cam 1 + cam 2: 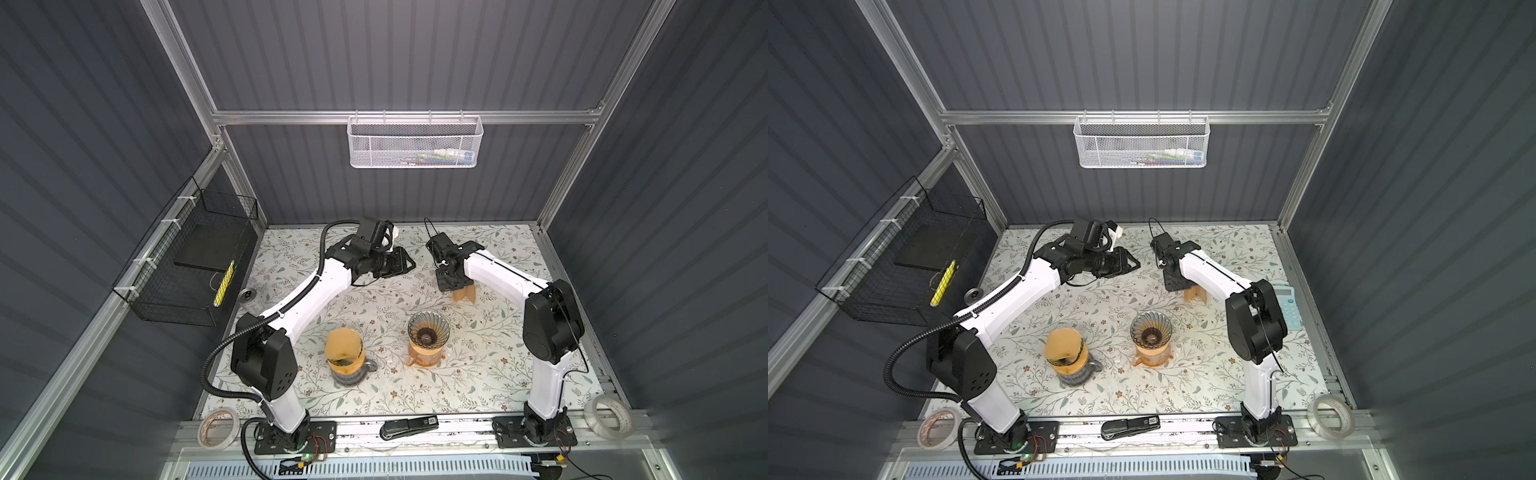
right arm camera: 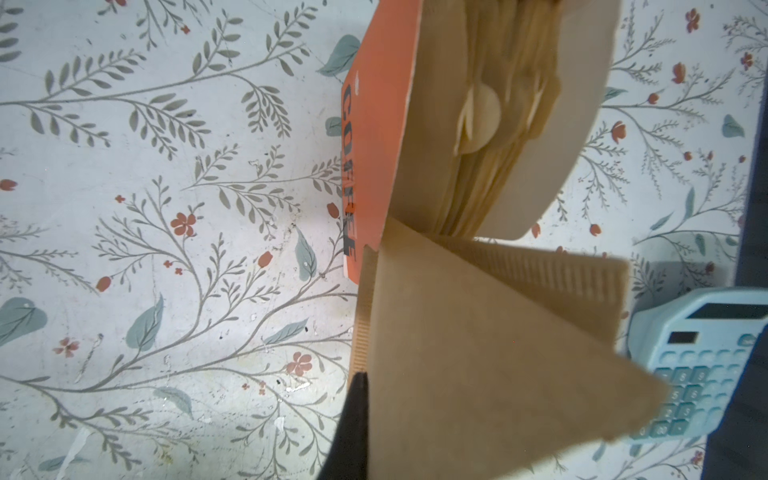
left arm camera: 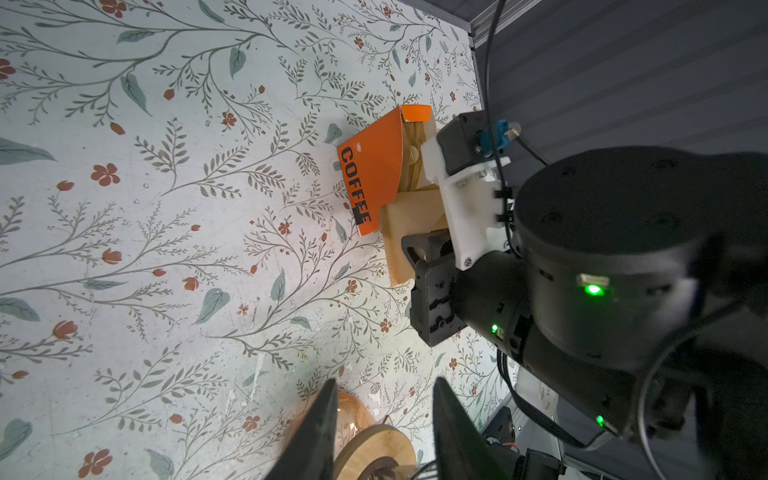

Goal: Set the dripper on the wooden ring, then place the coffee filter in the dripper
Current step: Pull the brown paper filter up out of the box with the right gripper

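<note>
Right gripper [image 1: 456, 290] is clamped on a brown filter [image 2: 478, 353], held just beside the open orange box [image 2: 382, 124], right of centre in both top views. Left gripper [image 3: 386, 436] sits across from it, upper centre, jaws apart and empty. The glass dripper [image 1: 429, 328] stands on an amber carafe [image 1: 424, 358] at lower centre of the floral table [image 1: 374, 399], well apart from the filter.
</note>
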Action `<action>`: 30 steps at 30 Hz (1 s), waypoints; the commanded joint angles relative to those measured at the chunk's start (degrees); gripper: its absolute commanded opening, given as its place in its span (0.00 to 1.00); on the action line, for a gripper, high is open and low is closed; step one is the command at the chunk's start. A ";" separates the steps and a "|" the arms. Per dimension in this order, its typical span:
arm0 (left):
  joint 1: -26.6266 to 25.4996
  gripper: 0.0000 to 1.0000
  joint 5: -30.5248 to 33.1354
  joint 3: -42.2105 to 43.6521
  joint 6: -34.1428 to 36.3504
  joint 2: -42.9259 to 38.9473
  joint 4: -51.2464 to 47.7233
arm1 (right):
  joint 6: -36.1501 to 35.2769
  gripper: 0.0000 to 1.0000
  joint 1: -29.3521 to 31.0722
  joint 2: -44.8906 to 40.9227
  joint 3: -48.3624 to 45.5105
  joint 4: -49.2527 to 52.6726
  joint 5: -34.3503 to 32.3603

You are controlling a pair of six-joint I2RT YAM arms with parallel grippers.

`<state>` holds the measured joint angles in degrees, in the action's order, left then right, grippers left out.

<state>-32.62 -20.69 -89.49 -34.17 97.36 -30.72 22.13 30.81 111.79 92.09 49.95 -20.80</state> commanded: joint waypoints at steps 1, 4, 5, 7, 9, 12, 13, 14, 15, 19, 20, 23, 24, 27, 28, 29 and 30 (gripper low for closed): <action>0.32 0.39 -1.11 0.11 -0.46 -0.81 0.05 | 1.07 0.00 0.30 -1.92 1.42 1.96 0.55; 0.28 0.39 -1.16 0.11 -0.46 -0.68 0.07 | 1.16 0.00 0.26 -2.12 1.42 1.84 0.90; 0.30 0.39 -1.20 0.11 -0.46 -0.72 0.10 | 1.15 0.00 0.26 -2.03 1.59 2.06 0.82; 0.28 0.39 -1.13 0.20 -0.46 -0.71 0.05 | 1.15 0.00 0.29 -2.00 1.66 2.10 0.85; 0.28 0.39 -1.07 0.28 -0.46 -0.85 0.10 | 1.16 0.00 0.29 -2.01 1.73 2.07 0.93; 0.28 0.39 -1.02 0.28 -0.46 -0.86 0.05 | 1.21 0.00 0.32 -2.35 1.94 1.93 1.26; 0.28 0.39 -1.02 0.28 -0.47 -0.86 0.13 | 1.15 0.00 0.24 -2.52 2.11 1.90 1.53; 0.28 0.39 -1.02 0.20 -0.50 -0.86 0.13 | 1.16 0.00 0.34 -2.78 2.33 1.97 1.72; 0.28 0.39 -1.02 0.20 -0.53 -0.87 0.13 | 1.14 0.00 0.34 -2.92 2.54 2.04 1.72; 0.28 0.38 -0.35 0.20 -0.48 -1.46 0.30 | 1.07 0.00 0.50 -4.18 3.59 2.63 2.22; 0.28 0.38 -0.19 0.11 -0.41 -1.56 0.22 | 0.93 0.00 0.53 -4.52 3.91 2.84 2.40; 0.28 0.38 -0.01 -0.31 -0.18 -1.65 -0.28 | 0.66 0.00 0.67 -5.48 5.13 3.59 3.20; 0.29 0.38 -0.04 -0.41 -0.11 -1.62 -0.39 | 0.56 0.00 0.70 -5.81 5.40 3.82 3.37; 0.35 0.38 0.08 -0.51 -0.02 -1.81 -0.65 | 0.45 0.00 0.91 -6.92 6.28 4.47 4.21; 0.43 0.38 0.20 -0.51 0.00 -1.96 -0.76 | 0.36 0.00 0.85 -7.39 6.50 4.64 4.47; 0.35 0.38 0.32 -0.59 0.11 -2.08 -0.99 | 0.30 0.00 0.88 -7.86 6.58 4.77 4.84; 0.36 0.38 0.46 -0.68 0.29 -2.17 -1.29 | 0.15 0.00 0.94 -8.31 6.80 4.96 5.55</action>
<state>-32.62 -20.62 -89.49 -34.33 97.34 -30.79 22.50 31.44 104.99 97.62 52.45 -16.82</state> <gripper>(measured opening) 0.385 0.042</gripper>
